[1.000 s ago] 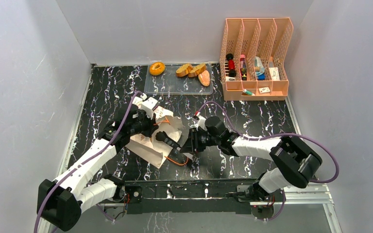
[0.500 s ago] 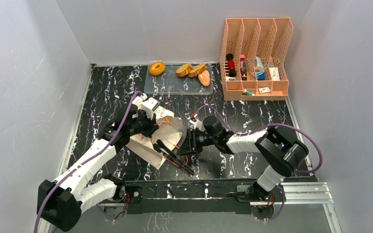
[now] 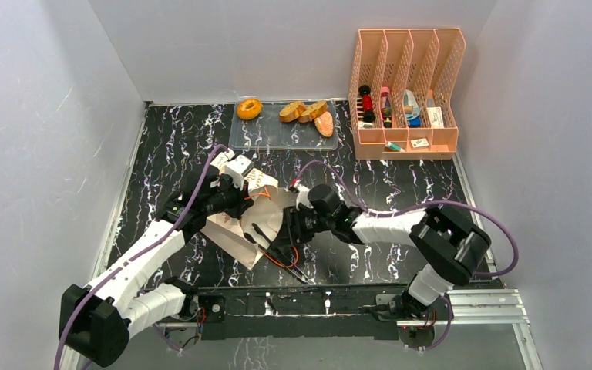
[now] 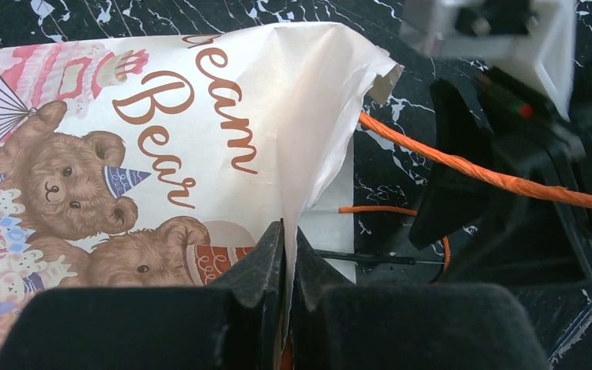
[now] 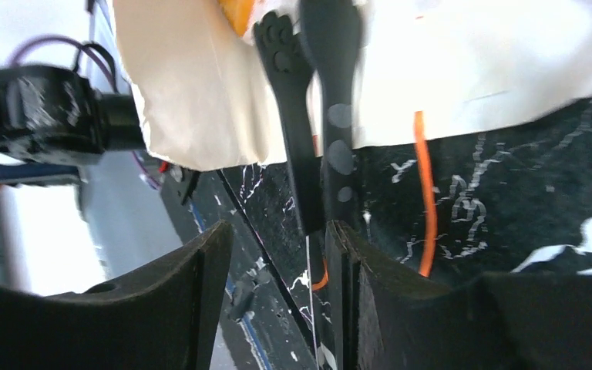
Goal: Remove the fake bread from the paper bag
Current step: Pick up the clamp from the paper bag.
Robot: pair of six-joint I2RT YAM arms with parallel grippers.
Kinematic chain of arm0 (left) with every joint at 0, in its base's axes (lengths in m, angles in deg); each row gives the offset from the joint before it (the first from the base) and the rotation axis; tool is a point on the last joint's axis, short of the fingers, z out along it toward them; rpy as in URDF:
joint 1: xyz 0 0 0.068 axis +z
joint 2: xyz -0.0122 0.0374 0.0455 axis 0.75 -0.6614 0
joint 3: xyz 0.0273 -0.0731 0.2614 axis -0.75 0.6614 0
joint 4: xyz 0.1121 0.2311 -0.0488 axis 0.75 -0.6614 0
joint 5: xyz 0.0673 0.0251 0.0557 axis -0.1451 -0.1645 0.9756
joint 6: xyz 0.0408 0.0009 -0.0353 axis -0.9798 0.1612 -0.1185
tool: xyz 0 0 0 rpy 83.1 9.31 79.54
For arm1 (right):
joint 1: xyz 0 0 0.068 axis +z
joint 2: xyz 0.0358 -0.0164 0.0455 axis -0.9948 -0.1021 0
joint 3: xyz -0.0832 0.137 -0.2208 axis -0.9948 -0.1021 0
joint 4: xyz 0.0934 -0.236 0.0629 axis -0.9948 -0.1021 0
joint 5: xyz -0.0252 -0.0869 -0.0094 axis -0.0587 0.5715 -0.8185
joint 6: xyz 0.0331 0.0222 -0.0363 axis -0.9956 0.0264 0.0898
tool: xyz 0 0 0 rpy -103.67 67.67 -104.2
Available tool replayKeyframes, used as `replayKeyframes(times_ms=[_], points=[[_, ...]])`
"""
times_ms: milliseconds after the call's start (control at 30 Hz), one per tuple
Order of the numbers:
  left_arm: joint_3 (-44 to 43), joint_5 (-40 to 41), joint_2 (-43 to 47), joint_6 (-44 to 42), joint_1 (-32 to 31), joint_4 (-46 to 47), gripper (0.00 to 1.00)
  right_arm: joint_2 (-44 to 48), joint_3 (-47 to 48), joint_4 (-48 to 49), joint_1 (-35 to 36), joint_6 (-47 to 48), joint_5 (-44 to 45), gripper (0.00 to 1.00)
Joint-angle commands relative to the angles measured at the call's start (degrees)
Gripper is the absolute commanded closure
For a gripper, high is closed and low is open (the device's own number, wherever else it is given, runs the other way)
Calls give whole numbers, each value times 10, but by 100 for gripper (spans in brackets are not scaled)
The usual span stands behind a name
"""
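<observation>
The paper bag [image 3: 235,227] lies on its side on the black marble table, its bear print [image 4: 85,185] facing up. My left gripper [image 4: 287,250] is shut on the paper edge at the bag's mouth [image 3: 240,202]. My right gripper [image 3: 284,231] is at the mouth with its jaws apart [image 5: 277,235]. Black tongs [image 5: 320,116] reach into the opening and lie against one finger; the other finger is clear of them. A golden-orange piece [image 5: 237,14] shows just inside. Other fake bread rests on the far tray: a doughnut [image 3: 249,108] and brown slices [image 3: 302,112].
The clear plastic tray [image 3: 277,137] sits at the back. A pink file rack [image 3: 405,85] with small items stands at the back right. Orange cord handles [image 4: 501,181] trail from the bag across the table. White walls close in three sides; a metal rail [image 3: 354,297] runs along the front.
My right arm has pushed left to the bag's mouth and its jaws have spread wider. The tongs' rear end has swung toward the front edge. The left gripper has kept its hold.
</observation>
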Motion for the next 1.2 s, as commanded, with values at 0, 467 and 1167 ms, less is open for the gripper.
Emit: replayKeyframes(times_ms=[0,467,1167], points=[[-11,-20,0,4,3,6,100,36,42,-92,75,133,123,53],[-15,-19,7,14,3,1,100,112,30,-119,173,184,355,50],[-1,-3,33,41,3,6,88,-23,78,-101,193,212,457,92]])
